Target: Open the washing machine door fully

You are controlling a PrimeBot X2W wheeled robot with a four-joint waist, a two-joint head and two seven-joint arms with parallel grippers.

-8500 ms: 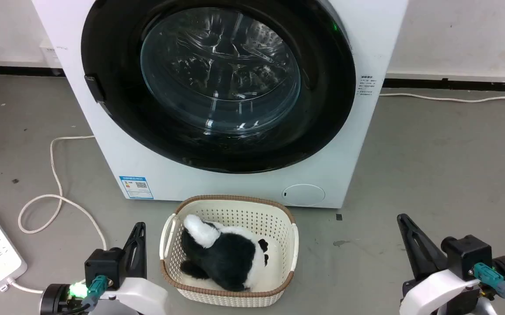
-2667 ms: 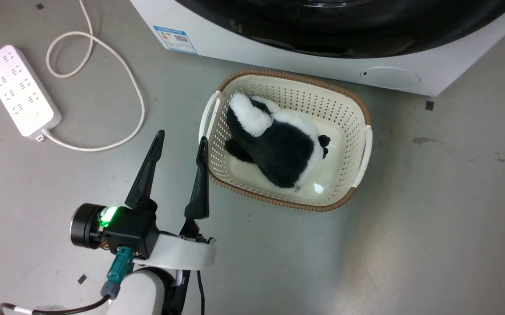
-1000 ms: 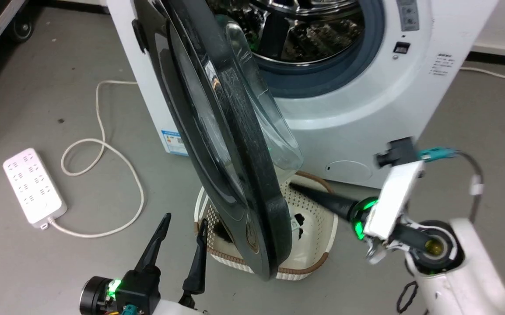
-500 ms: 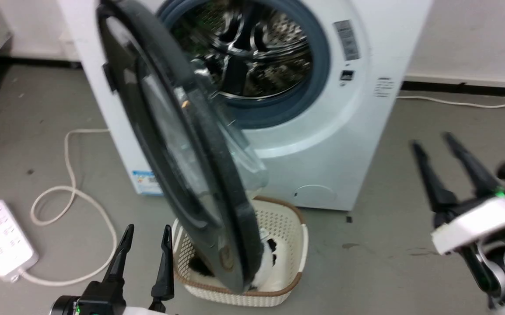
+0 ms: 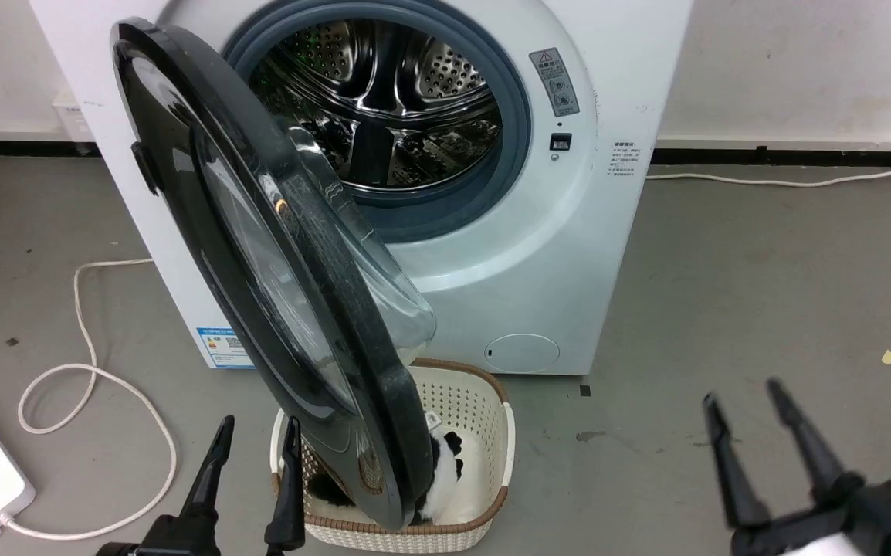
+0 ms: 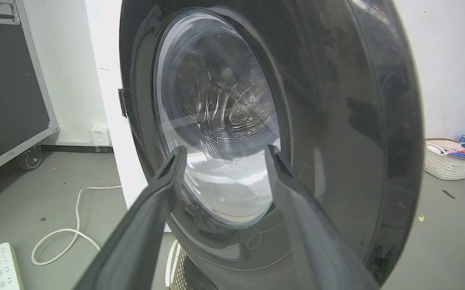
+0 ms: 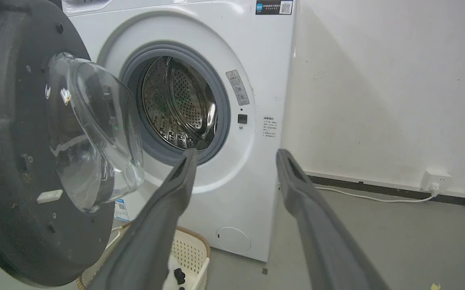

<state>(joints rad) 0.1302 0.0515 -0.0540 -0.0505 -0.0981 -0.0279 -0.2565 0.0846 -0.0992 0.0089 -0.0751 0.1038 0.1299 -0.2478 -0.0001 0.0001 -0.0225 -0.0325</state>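
Washing machine (image 5: 538, 255) stands on the floor (image 5: 723, 270) against the back wall. Washing machine door (image 5: 260, 270) is partly open, hinged at the robot's left, its lower edge over the cream basket (image 5: 492, 432) at the machine's front. Left wrist view gives the door's glossy outer face. Right wrist view gives its inner face, glass bowl and steel drum (image 7: 176, 104). Left gripper (image 5: 260, 421) released, just beside the door's lower outer face. Right gripper (image 5: 741, 390) released, well apart to the right, over bare floor.
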